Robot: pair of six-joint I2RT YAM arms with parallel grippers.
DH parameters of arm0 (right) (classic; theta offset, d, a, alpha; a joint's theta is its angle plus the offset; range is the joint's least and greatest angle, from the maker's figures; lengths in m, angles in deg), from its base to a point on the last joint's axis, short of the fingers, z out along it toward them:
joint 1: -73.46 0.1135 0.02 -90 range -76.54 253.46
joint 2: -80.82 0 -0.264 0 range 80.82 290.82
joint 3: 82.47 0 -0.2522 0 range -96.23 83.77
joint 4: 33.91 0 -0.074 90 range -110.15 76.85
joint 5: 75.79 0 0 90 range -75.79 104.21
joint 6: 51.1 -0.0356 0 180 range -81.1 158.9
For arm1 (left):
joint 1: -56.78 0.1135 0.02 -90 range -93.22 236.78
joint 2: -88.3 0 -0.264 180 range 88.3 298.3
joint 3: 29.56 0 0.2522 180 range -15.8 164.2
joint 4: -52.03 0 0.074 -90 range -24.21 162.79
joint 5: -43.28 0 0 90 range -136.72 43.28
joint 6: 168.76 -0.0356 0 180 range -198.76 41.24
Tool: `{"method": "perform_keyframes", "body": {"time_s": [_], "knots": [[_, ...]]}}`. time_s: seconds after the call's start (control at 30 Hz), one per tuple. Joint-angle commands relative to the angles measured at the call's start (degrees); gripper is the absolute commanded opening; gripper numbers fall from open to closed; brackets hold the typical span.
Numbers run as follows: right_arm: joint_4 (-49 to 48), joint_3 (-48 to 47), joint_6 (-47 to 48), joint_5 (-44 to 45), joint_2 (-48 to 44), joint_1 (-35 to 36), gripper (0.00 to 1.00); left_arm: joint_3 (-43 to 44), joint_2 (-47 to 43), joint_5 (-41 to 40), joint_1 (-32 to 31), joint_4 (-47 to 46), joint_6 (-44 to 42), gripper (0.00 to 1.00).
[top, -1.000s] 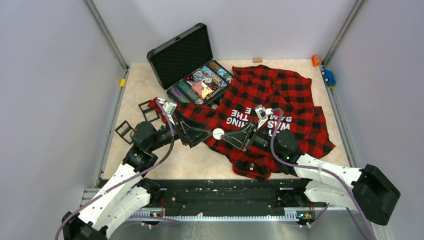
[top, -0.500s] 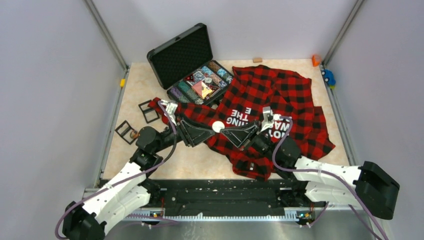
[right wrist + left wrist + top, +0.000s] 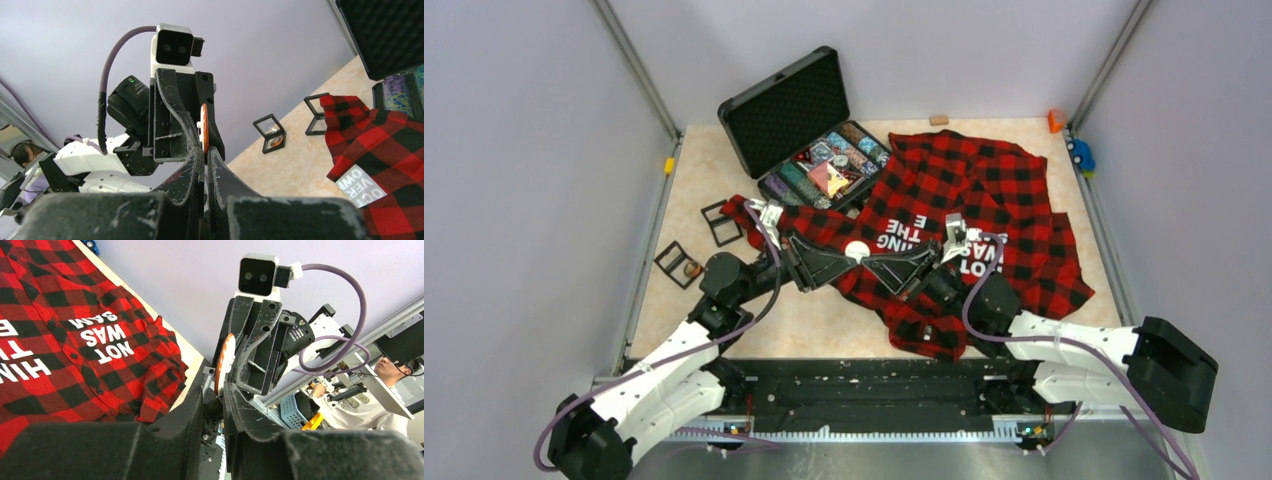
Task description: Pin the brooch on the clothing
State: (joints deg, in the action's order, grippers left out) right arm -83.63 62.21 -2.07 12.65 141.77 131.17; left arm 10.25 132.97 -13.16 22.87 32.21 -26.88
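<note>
Two tools meet tip to tip in the air over the near left edge of the shirt (image 3: pixel 984 180), with the brooch (image 3: pixel 857 250), a small round disc with a white face and an orange rim, between them. The right tool (image 3: pixel 871 262) is clamped tight on the edge of the disc. The left tool (image 3: pixel 846 258) has its jaws drawn narrow around the same disc, but whether they grip it or only flank it I cannot tell. So the brooch is held up clear of the cloth, seemingly mid hand-over or having its pin worked. Nothing is fastened to the shirt yet, which lies spread and rumpled on the worktop (image 3: pixel 824 325), one sleeve reaching toward the open case (image 3: pixel 784 105). Left to do, as I judge it: bring the disc down to the fabric, push the pin through and close it. The white print (image 3: pixel 102 335) reads "NOT WAS SAM" in the left wrist view, with "THE" legible from above and other words cut off by folds; a label reading "OCT VER OWN" can be read in the right wrist view
</note>
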Motion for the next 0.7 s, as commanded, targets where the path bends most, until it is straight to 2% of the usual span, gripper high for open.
{"method": "perform_keyframes", "body": {"time_s": [0.0,0.3,0.33,0.43,0.53,0.57,0.63,0.67], "knots": [[-3.3,-2.6,1.0,-0.6,0.1,0.7,0.00,0.9,1.2,-0.8,-0.3,-5.4,1.1,0.24],[-2.3,-2.8,1.1,-1.1,0.2,0.7,0.00,1.0,3.1,0.2,-0.3,-8.6,2.8,0.21],[-2.2,-2.9,1.1,-1.1,0.1,0.7,0.00,1.0,3.1,0.2,-0.4,-8.5,2.8,0.18],[-1.7,-3.2,1.2,-1.2,0.4,0.7,0.00,0.9,3.0,0.2,-0.4,-8.7,2.7,0.01],[0.8,-3.9,2.0,-1.7,0.0,0.7,0.00,1.4,2.6,0.7,-0.4,-6.9,1.3,0.00],[3.0,-4.3,2.6,-1.8,-0.7,0.7,0.12,2.1,2.4,0.3,-0.4,-4.7,0.0,0.00],[10.7,-5.4,5.2,-1.4,-4.3,0.2,0.48,4.6,2.6,-0.6,-0.1,2.2,-3.8,0.00],[16.5,-6.4,7.3,-0.1,-6.6,-0.2,0.62,7.8,3.1,-1.1,-0.1,12.5,-8.4,0.00]]}}
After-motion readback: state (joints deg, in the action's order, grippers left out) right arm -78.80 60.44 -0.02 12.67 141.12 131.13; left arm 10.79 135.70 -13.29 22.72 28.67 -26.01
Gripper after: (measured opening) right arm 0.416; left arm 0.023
